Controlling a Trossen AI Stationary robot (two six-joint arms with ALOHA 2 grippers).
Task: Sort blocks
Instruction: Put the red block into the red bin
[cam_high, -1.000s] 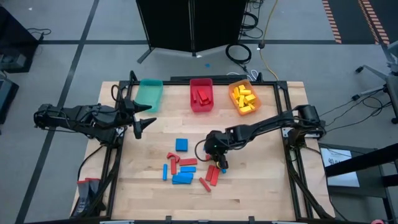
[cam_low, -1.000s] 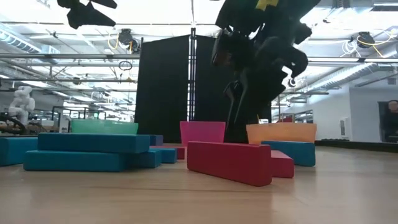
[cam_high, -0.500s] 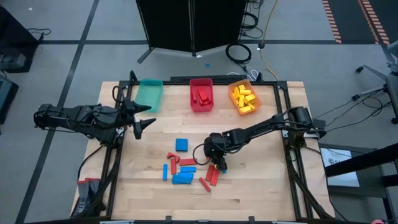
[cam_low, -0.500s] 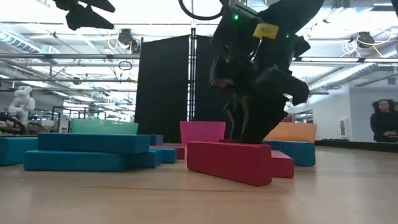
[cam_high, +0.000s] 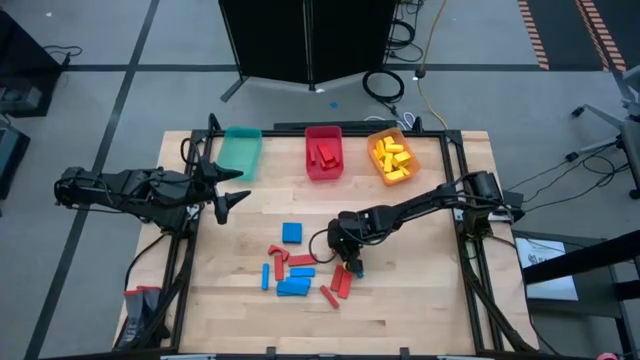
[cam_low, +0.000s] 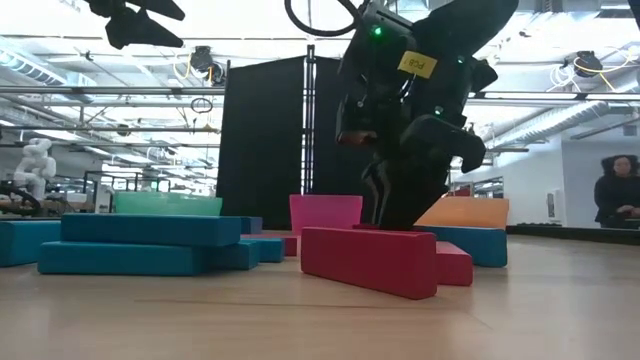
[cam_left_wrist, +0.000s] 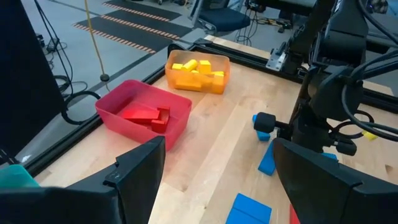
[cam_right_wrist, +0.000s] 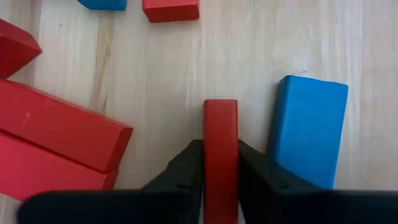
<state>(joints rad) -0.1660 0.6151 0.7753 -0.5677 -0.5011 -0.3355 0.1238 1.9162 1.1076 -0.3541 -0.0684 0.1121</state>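
Observation:
Red and blue blocks lie in a loose pile (cam_high: 300, 268) near the table's middle, with a blue square block (cam_high: 291, 232) just behind it. My right gripper (cam_high: 352, 264) is down at the pile's right end, shut on a narrow red block (cam_right_wrist: 221, 124). A blue block (cam_right_wrist: 309, 130) lies right beside that red one. My left gripper (cam_high: 233, 199) hangs open above the table's left edge, away from the blocks. In the low view the right gripper (cam_low: 400, 195) stands behind a big red block (cam_low: 368, 260). My right gripper pinches the narrow red block by its two long sides (cam_right_wrist: 221, 155), one finger (cam_right_wrist: 186, 168) on each. The fingers come from above, pointing down, and lie across the block. The block is not lifted off the table yet.
Three bins stand along the far edge: a teal one (cam_high: 240, 150), a red one (cam_high: 323, 152) with red blocks, an orange one (cam_high: 392, 157) with yellow blocks. Bare wood lies between the pile and the bins. A person shows far off (cam_low: 618, 195).
My right gripper has come down from above the pile to the table top at the pile's right end, shifting slightly toward the table's left. The blocks around it have stayed where they were.

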